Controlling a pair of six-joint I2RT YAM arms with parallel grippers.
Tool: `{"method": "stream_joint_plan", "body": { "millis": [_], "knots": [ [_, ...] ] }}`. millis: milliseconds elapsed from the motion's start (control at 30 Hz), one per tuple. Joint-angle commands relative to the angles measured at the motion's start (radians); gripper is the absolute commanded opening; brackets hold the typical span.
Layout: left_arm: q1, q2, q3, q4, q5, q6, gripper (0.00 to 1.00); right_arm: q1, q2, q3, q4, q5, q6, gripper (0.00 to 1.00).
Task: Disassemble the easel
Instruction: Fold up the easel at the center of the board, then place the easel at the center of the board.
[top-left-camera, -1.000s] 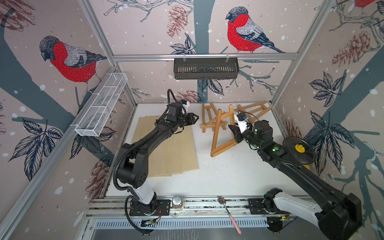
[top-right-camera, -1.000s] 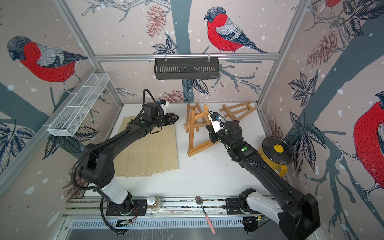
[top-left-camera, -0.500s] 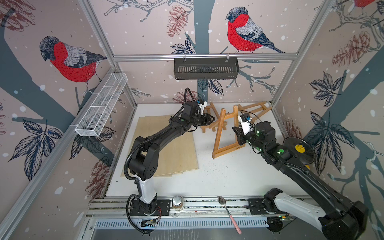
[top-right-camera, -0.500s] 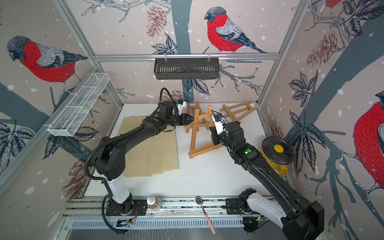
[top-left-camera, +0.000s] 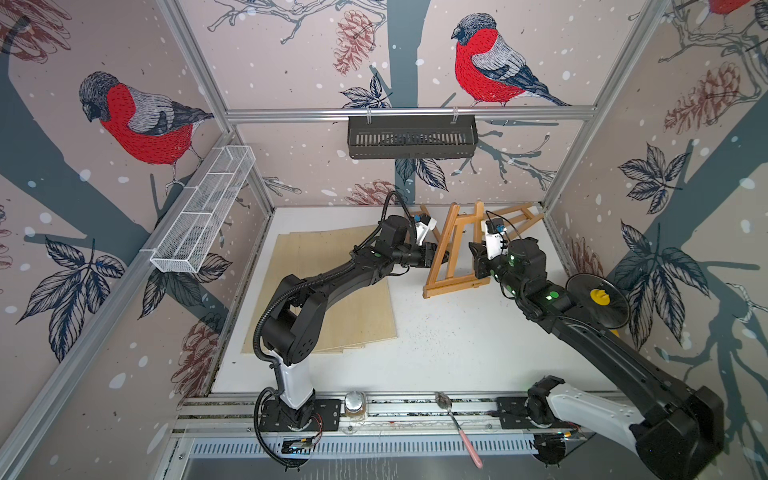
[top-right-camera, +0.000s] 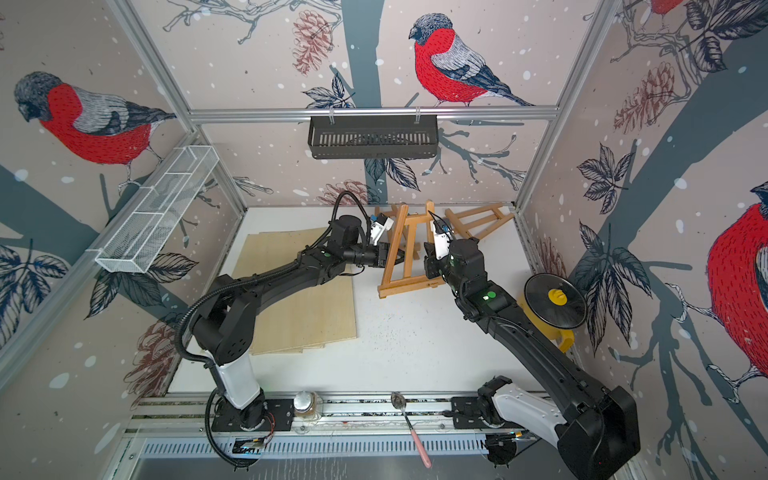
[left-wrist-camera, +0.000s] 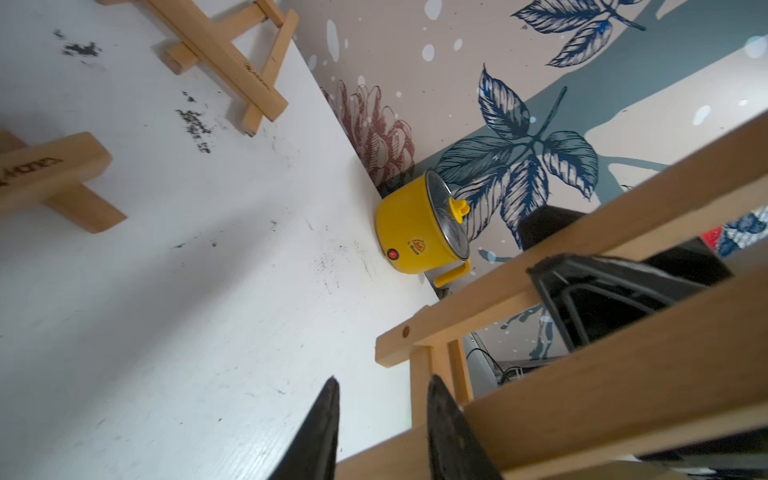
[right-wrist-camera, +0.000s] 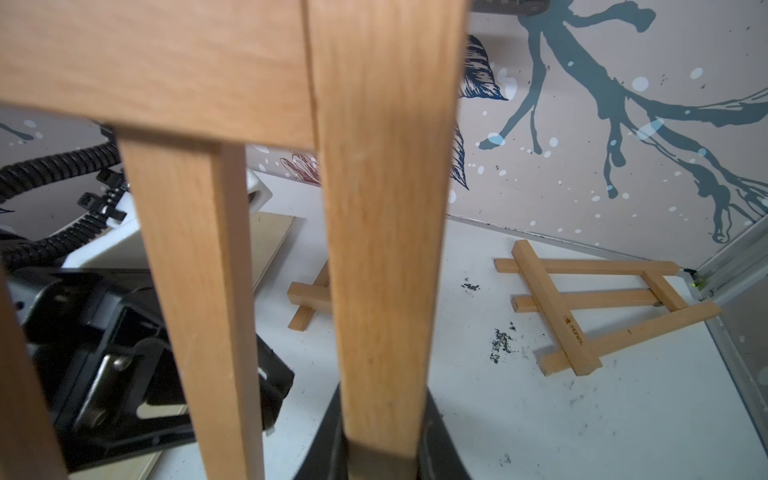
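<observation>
Clenching 1 leg of the light-brown wooden A-frame easel (top-left-camera: 455, 286), the right gripper (top-left-camera: 477, 266) holds it tilted on the white desk's (top-left-camera: 457, 353) far middle; left gripper (top-left-camera: 436, 257) released, jaws apart at the opposite leg.

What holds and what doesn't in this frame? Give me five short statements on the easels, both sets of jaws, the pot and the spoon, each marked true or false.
1. The right jaws are closed on a leg of the easel. True.
2. The yellow pot stands in the middle of the table. False: the pot stands at the edge of the table.
3. Only one easel is in the cell. False: a second easel lies flat near the back corner.
4. A spoon lies on the front rail. True.
5. The left jaws hover over the boards, away from the easel. False: they stand apart at one of its legs.
</observation>
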Motion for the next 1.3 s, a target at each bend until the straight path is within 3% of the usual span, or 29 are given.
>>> {"method": "stream_joint_plan", "body": {
  "millis": [0,100,267,600,867,1000,1267],
  "knots": [
    [-0.012,0.004,-0.01,0.132,0.113,-0.071,0.36,-0.014,-0.001,-0.009,0.11,0.08,0.047,0.07],
    [-0.01,-0.008,-0.012,0.053,0.07,-0.021,0.36,-0.029,-0.008,-0.005,0.079,0.097,0.054,0.07],
    [0.044,-0.053,0.025,-0.248,-0.127,0.164,0.39,-0.058,-0.056,0.03,-0.055,0.137,0.055,0.07],
    [0.247,-0.23,-0.099,-0.345,-0.215,0.22,0.39,-0.24,-0.064,0.071,-0.318,0.088,0.11,0.07],
    [0.297,-0.305,-0.106,-0.431,-0.248,0.28,0.4,-0.311,0.123,0.128,-0.517,0.101,0.079,0.07],
    [0.311,-0.337,-0.108,-0.46,-0.246,0.303,0.39,-0.311,0.274,0.164,-0.588,0.168,0.076,0.07],
    [0.335,-0.43,-0.144,-0.47,-0.298,0.31,0.4,-0.311,0.524,0.205,-0.587,0.259,0.044,0.07]
  ]
}}
